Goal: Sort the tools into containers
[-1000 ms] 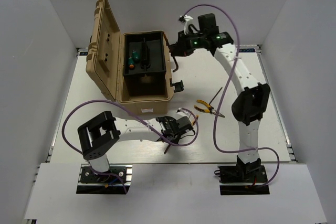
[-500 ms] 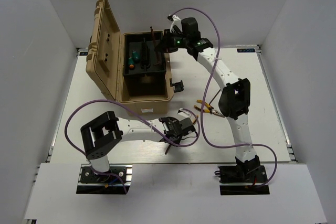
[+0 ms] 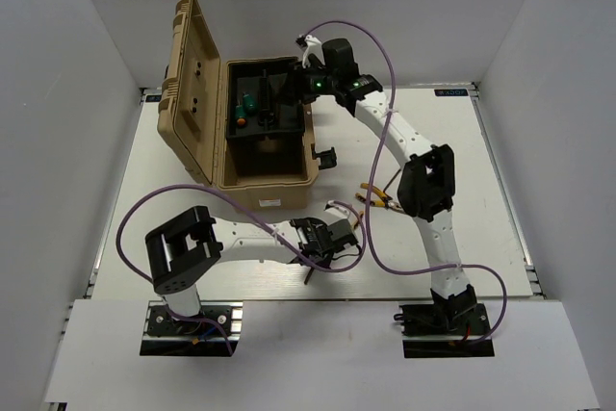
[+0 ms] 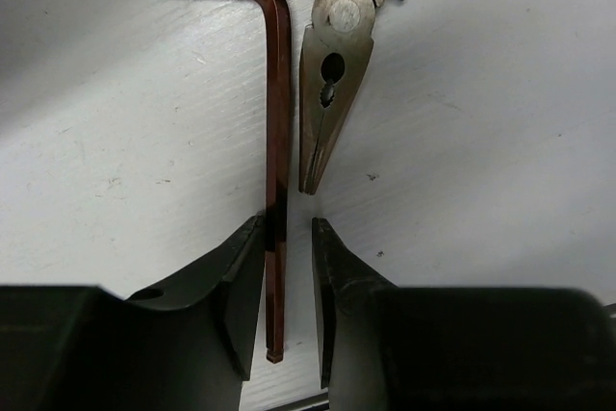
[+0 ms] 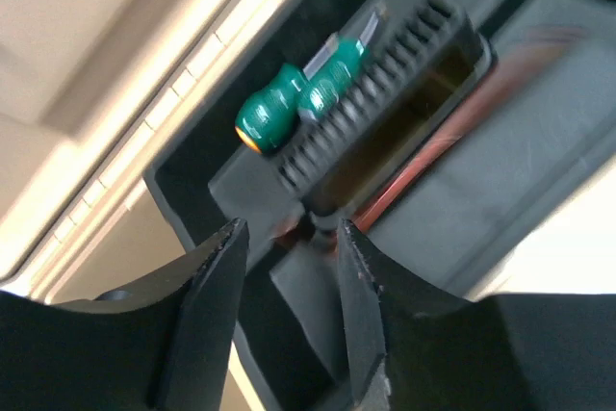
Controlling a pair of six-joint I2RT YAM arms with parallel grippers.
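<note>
The tan toolbox [image 3: 265, 183] stands with its lid [image 3: 195, 93] open, and green screwdrivers [image 3: 248, 101] [image 5: 289, 103] lie in its black tray [image 3: 289, 122]. My right gripper [image 3: 300, 87] [image 5: 291, 230] hovers open over that tray [image 5: 539, 141], where a blurred reddish hex key [image 5: 452, 132] lies. My left gripper [image 3: 325, 249] [image 4: 288, 223] is low on the table, open. Its fingers straddle the long leg of a second hex key [image 4: 279, 141] [image 3: 308, 273], which rests against the left finger. Pliers [image 4: 332, 74] lie just beside that key, nose toward the fingertips. Yellow-handled pliers [image 3: 377, 197] lie partly behind the right arm.
A black latch [image 3: 325, 156] juts from the toolbox's right side. Purple cables [image 3: 371, 257] loop beside both arms. The raised lid walls off the left of the box. White walls surround the table.
My right arm swung left from beside the toolbox to above its tray and opened, letting go of the hex key it carried. My left jaws widened slightly around the key on the table.
</note>
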